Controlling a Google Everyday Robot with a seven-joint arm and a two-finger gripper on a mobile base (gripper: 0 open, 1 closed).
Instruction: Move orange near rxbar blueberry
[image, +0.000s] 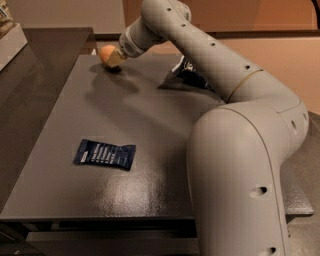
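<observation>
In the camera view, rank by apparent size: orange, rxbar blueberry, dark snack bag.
rxbar blueberry, nearest the camera
dark snack bag, partly behind the arm, so unsure
orange, farthest back, at the gripper

The arm (212, 57) reaches far forward and left — elbow (245, 150) bent in the foreground — gripper (116, 58) angled down at its far end.

Place: lab-like robot test station | Signs: grey robot arm (235, 150) over dark worktable (125, 115), plain tan wall (295, 65) upper right | gripper (116, 57) upper left, beside orange (105, 52)
</observation>
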